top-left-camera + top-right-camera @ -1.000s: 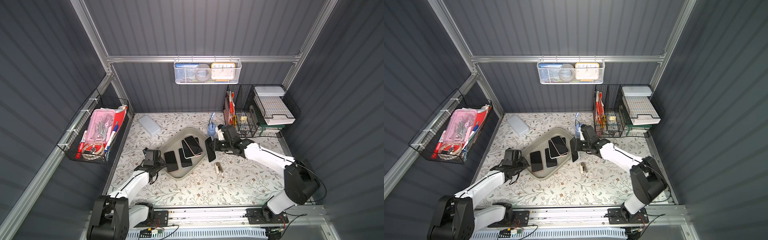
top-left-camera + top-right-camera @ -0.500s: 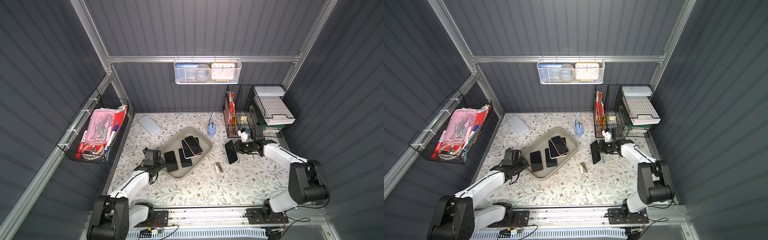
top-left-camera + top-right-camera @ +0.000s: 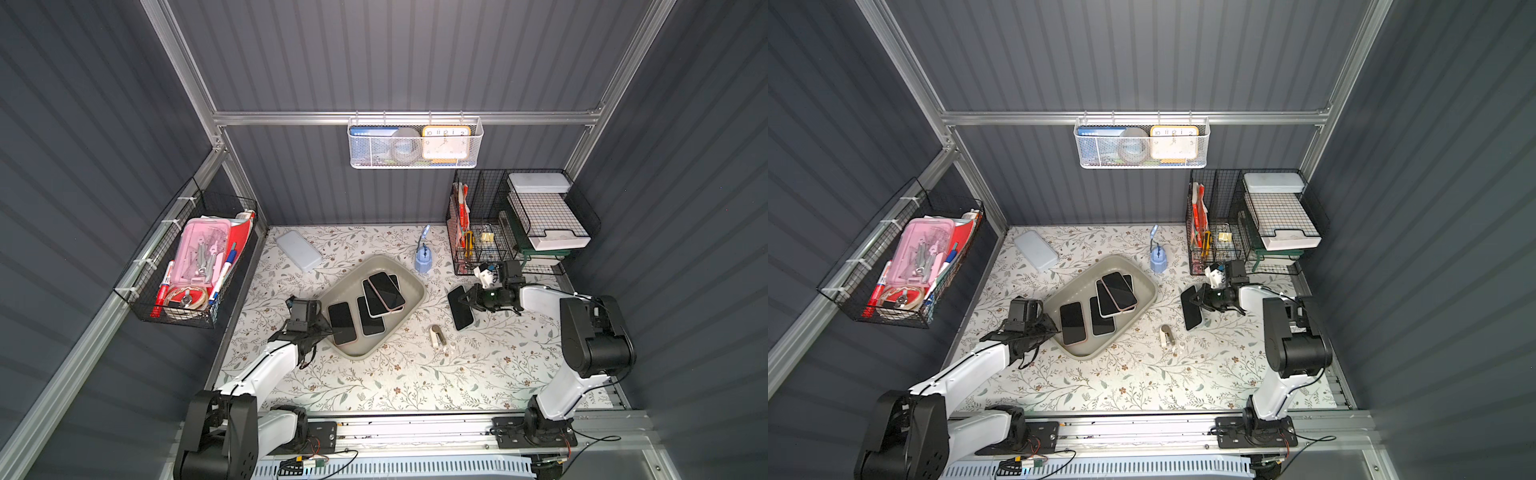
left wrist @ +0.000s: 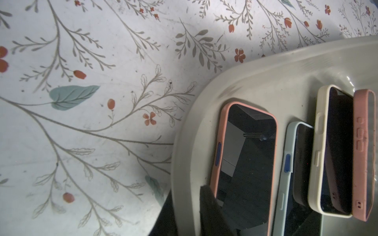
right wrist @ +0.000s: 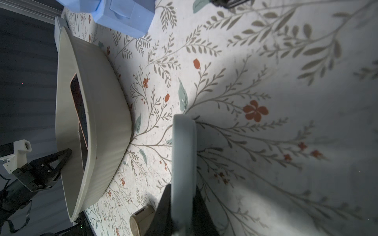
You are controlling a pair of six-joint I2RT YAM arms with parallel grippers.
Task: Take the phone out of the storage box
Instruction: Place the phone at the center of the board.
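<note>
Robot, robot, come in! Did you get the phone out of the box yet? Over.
Right gripper shut on phone, clear of storage box. Left gripper pinching box rim. Four phones inside. Nothing in the way.

Dark grey ribbed walls (image 3: 395, 62) stand on three sides, held by shiny silver bars (image 3: 291, 118). The table (image 3: 395, 374) has a white top with little leaves and flowers, brightest at 6 o'clock. A white basket (image 3: 361, 153) hangs at 12 o'clock, a black basket (image 3: 226, 205) at 9, and black wire racks (image 3: 482, 187) stand at 2.
</note>
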